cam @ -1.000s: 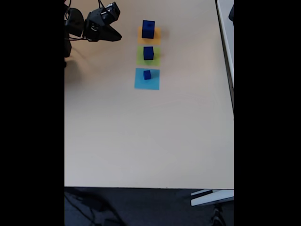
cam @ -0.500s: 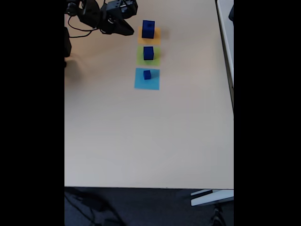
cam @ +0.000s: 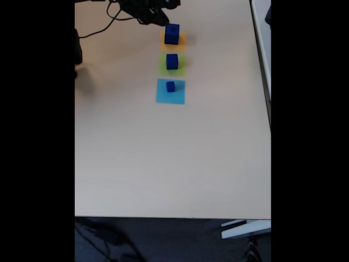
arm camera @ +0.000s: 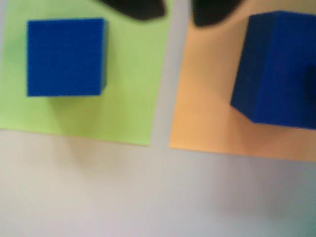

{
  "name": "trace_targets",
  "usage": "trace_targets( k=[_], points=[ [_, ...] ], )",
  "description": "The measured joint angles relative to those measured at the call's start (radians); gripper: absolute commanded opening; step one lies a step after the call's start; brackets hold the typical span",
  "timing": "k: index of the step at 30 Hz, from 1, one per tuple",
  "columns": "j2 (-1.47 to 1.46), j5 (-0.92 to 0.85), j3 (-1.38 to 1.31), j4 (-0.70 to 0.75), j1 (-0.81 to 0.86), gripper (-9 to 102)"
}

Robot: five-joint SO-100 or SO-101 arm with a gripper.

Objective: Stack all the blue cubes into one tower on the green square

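Three blue cubes stand in a row in the fixed view. The large cube [cam: 172, 34] [arm camera: 279, 69] sits on an orange square [cam: 181, 41] [arm camera: 207, 108]. On the green square [cam: 162, 66] [arm camera: 123, 98] rests the medium cube [cam: 172, 61] [arm camera: 65, 57]. The small cube [cam: 170, 86] is on a light-blue square [cam: 163, 95]. My gripper [cam: 161, 19] [arm camera: 173, 10] hovers just left of the large cube at the table's far end. It is open, its dark fingertips [arm camera: 136, 7] are apart and hold nothing. No cube is stacked on another.
The beige table [cam: 163, 164] stretches toward the near edge. The arm's base and cables [cam: 95, 30] lie at the far left. A second table edge [cam: 262, 43] runs along the right side.
The gripper has swung from the far left rightward, and now sits close beside the large cube. The cubes have not moved.
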Motion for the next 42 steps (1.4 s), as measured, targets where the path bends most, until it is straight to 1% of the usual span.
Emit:
trace_targets(
  k=[3, 6, 15, 21, 30, 37, 42],
  points=[
    [-0.095, 0.044, -0.109, 0.054, -0.031, 0],
    [-0.158, 0.095, -0.172, 0.071, -0.052, 0],
    [-0.285, 0.216, -0.242, 0.1, -0.089, 0],
    [-0.345, 0.238, -0.281, 0.106, -0.135, 0],
    [-0.439, 0.267, -0.414, 0.232, -0.146, 0],
    [-0.483, 0.295, -0.469, 0.245, -0.164, 0],
    [-0.575, 0.295, -0.606, 0.345, -0.167, 1]
  ],
)
